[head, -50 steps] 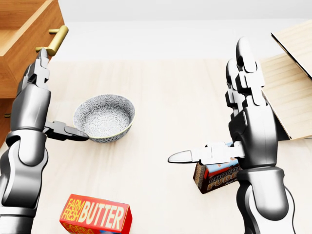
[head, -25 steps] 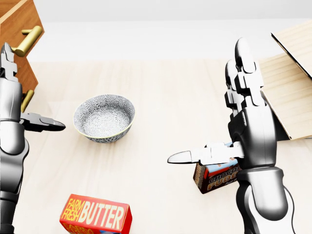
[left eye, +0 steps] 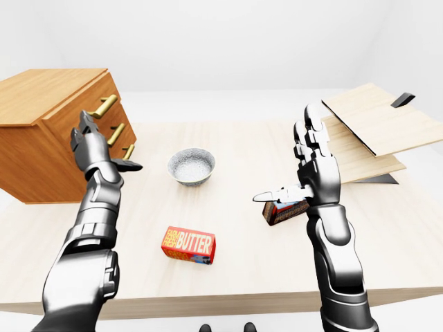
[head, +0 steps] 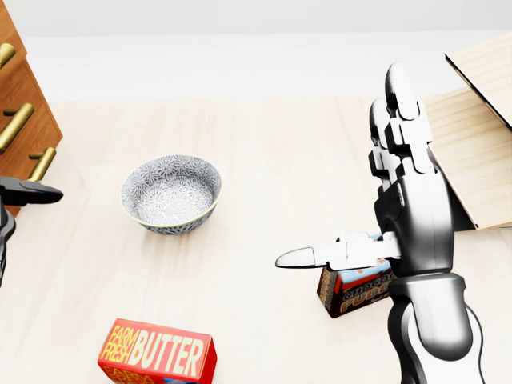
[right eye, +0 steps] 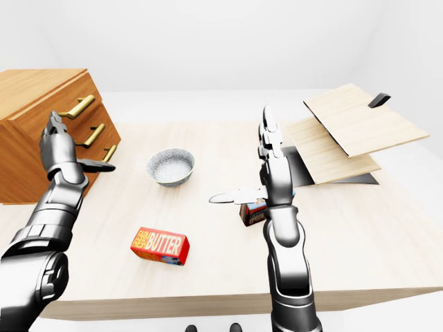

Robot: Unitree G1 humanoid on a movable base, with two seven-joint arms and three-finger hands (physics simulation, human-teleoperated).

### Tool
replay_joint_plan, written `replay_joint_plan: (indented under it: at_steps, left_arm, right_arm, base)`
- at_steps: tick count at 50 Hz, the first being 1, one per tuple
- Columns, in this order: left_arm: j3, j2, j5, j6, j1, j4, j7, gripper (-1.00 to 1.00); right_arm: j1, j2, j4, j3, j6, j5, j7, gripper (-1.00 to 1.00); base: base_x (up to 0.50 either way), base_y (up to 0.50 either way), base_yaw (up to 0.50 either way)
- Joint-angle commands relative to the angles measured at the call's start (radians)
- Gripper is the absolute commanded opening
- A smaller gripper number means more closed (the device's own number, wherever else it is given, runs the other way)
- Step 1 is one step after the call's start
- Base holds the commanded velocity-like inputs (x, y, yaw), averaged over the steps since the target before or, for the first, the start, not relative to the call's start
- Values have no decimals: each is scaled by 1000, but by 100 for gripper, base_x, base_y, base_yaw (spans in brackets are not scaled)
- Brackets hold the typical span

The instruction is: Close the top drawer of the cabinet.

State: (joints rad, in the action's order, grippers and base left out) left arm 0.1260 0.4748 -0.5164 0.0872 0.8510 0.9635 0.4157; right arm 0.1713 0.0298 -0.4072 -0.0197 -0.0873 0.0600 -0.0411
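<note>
Since the earlier head view, our left hand (left eye: 93, 142) has slid off toward the left edge, so that only its dark thumb tip now reaches into the head view, and the cabinet's top drawer has slid in to the left, with the drawer fronts now lying flush. We see the cabinet best in the left-eye view, standing at the left end of the pale wooden surface (left eye: 235, 149), with three brass handles stepping down its face; the top drawer (left eye: 97, 104) looks pushed in level with the two below it, though the angle is oblique and we cannot be sure it is fully seated. Our left hand is raised just beside the drawer fronts, fingers spread apart and gripping nothing. Our right hand (head: 384, 192) stands upright at the right of the head view, fingers extended upward and thumb pointing left, also empty. A patterned bowl (head: 171, 194) sits near the middle of the surface, well apart from both hands. A red butter box (head: 158, 353) lies at the bottom of the head view, and a small brown carton (head: 352, 290) stands partly behind our right wrist. Two light wooden boards (left eye: 377, 128) are stacked aslant at the right.
</note>
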Motion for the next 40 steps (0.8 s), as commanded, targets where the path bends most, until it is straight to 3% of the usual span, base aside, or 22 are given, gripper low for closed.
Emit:
replay_joint_plan:
  at_steps: [1, 40]
  left_arm:
    - [15, 43, 29, 0, 64, 131, 61, 100]
    - [21, 76, 63, 0, 105, 141, 72, 100]
  right_arm:
    - [0, 1, 2, 0, 0, 0, -1, 100]
    - [-3, -1, 14, 2, 0, 2, 0, 100]
  base:
    - [0, 0, 0]
    - [0, 0, 0]
